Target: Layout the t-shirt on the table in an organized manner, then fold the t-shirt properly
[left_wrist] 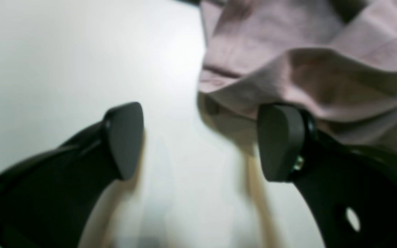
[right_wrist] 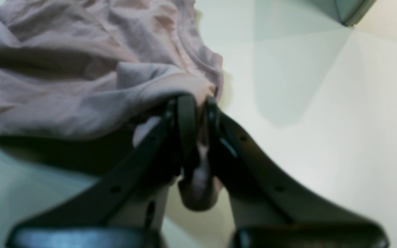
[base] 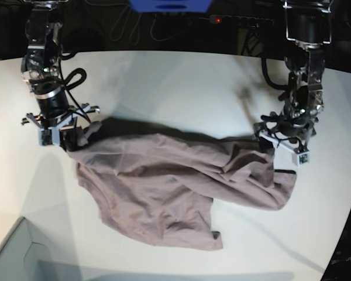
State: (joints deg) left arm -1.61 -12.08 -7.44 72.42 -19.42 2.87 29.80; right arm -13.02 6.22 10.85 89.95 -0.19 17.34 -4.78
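Left wrist view: we see the left gripper [left_wrist: 200,141] with its fingers [left_wrist: 124,139] spread wide and nothing between them. The far finger sits against the underside of a raised fold of the shirt [left_wrist: 308,58]; whether it presses the cloth we cannot tell. Bare table [left_wrist: 64,62] fills the rest of the view beside the shirt.

Right wrist view: we note the right gripper [right_wrist: 196,110] drawn nearly closed, a bunch of shirt [right_wrist: 81,75] cloth pinched between its fingers [right_wrist: 184,120] and a loose lobe of fabric hanging out behind them. The shirt rumples away from the gripper over the table [right_wrist: 322,120]. Beyond the shirt, at the frame's top edge, a grey box [right_wrist: 346,10] corner shows.

Base view: the shirt [base: 175,187] lies crumpled across the middle of the table [base: 175,82], its long axis running from the right gripper [base: 63,136] to the left gripper [base: 284,139]. The right gripper holds one raised end; the shirt's other end bunches just below the left gripper. A wide flap of the shirt spreads toward the near table edge. We cannot make out which way the neck points. A grey box [base: 11,257] corner sits at the near edge, apart from the shirt.
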